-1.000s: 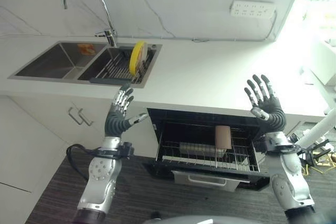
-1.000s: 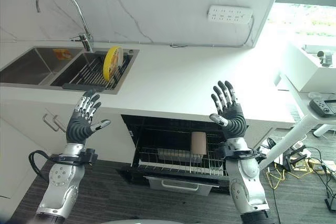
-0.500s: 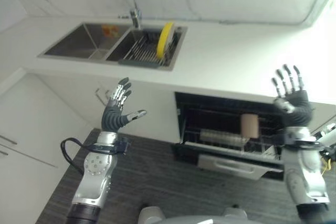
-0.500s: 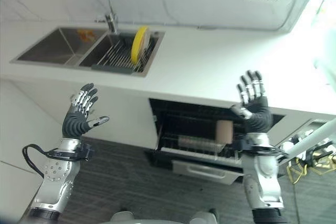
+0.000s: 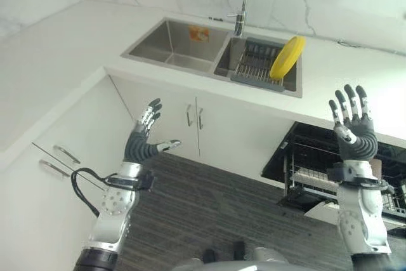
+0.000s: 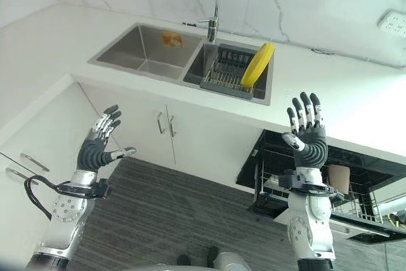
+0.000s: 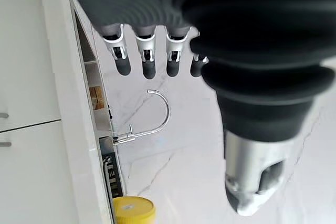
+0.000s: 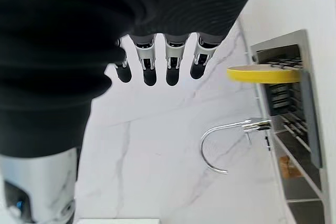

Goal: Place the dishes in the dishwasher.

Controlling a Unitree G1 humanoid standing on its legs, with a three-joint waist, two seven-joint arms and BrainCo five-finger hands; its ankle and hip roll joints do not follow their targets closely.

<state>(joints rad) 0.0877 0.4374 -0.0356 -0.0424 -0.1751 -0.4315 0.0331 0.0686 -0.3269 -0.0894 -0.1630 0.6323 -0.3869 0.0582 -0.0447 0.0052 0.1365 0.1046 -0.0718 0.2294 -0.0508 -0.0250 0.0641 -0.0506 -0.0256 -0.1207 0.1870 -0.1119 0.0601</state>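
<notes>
View has swung left since a second ago | left robot hand [image 5: 144,141] and right robot hand [image 5: 353,132] raised, fingers spread, empty | yellow plate [image 5: 287,57] upright in sink rack [image 5: 254,71] | dishwasher [image 5: 304,166] open | pickup not begun

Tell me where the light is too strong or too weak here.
Left eye view: the counter glares white beside the right hand. Right eye view: the dishwasher inside lies in shadow. Left wrist view: the left hand is a dark shape against the bright wall; right wrist view likewise.
</notes>
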